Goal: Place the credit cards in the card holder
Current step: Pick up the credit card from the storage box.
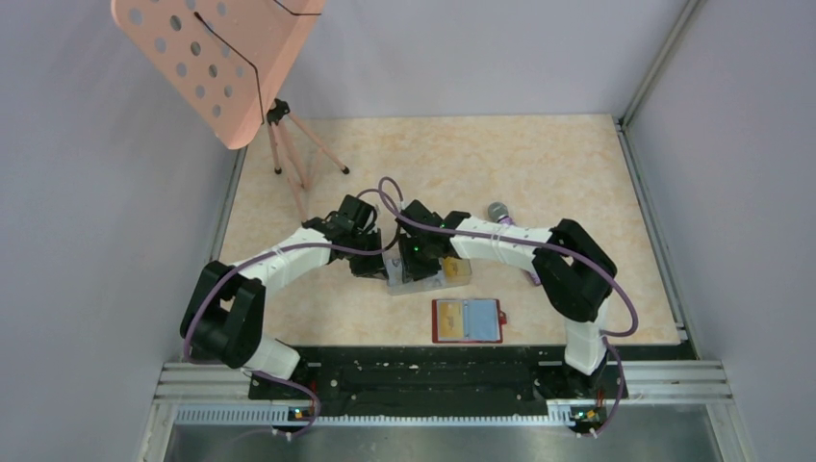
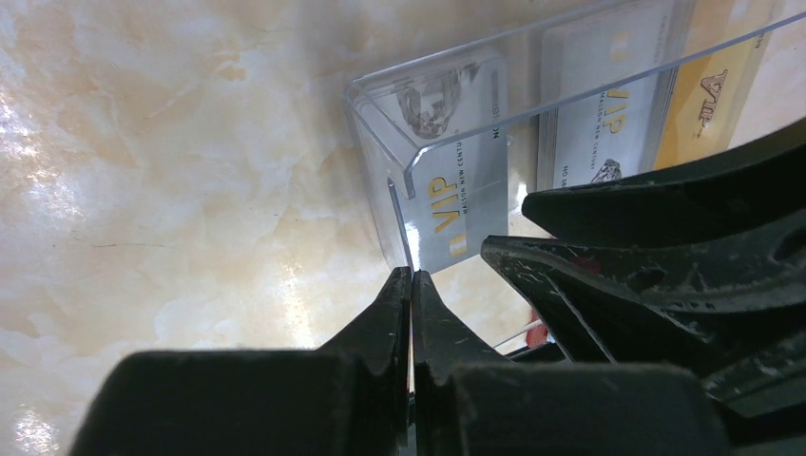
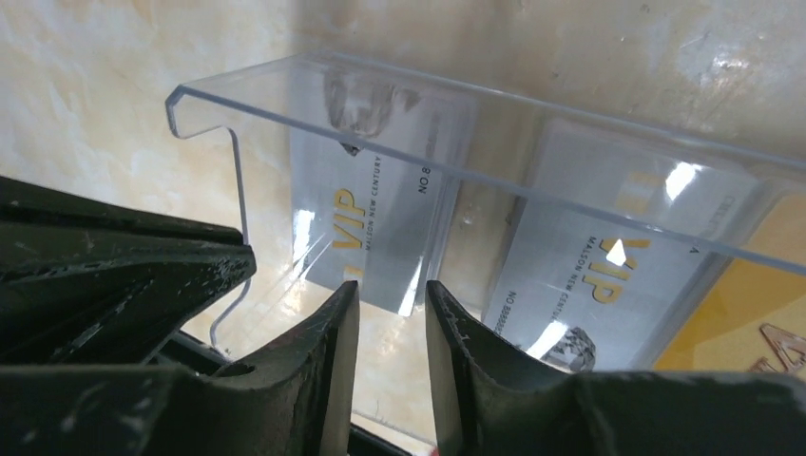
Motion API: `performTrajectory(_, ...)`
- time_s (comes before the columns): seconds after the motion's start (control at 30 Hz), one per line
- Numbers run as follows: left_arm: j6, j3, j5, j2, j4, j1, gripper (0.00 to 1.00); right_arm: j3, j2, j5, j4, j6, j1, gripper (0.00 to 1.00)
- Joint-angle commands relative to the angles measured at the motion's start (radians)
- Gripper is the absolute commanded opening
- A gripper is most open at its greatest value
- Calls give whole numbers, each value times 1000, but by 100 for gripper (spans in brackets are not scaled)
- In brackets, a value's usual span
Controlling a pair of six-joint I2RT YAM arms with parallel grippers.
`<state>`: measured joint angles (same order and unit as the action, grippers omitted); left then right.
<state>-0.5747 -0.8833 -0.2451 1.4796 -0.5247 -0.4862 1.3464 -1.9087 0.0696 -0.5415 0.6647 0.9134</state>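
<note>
A clear plastic card holder (image 1: 423, 279) stands at the table's middle, between both arms. Through its wall I see two silver credit cards (image 3: 380, 218) (image 3: 608, 256) and a yellow one (image 3: 751, 304) inside. My left gripper (image 2: 412, 274) is shut, its tips pinched on the edge of the holder's side wall (image 2: 399, 223). My right gripper (image 3: 392, 290) is open with a narrow gap; the lower edge of the nearer silver card sits just beyond its tips and nothing lies between them. A red wallet (image 1: 468, 320) lies open nearer the bases, with a yellow and a pale blue card on it.
A pink perforated stand (image 1: 216, 58) on a tripod (image 1: 293, 164) rises at the back left. A microphone-like object (image 1: 498, 212) lies behind the right forearm. Grey walls enclose the table on three sides.
</note>
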Motion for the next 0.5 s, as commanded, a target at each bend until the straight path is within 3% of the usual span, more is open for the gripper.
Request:
performTrajectory(0.0,24,1,29,25,-6,-13,1,-60,37,29,87,43,-24,33)
performTrajectory(0.17,27,1,30,22,-10,-14,1,-102,20,89,154,54,-35,28)
performTrajectory(0.33,27,0,31,20,-13,-14,1,-104,24,98,160,61,-36,0)
performTrajectory(0.47,29,-3,33,21,-16,-14,1,-75,45,69,120,47,-35,0)
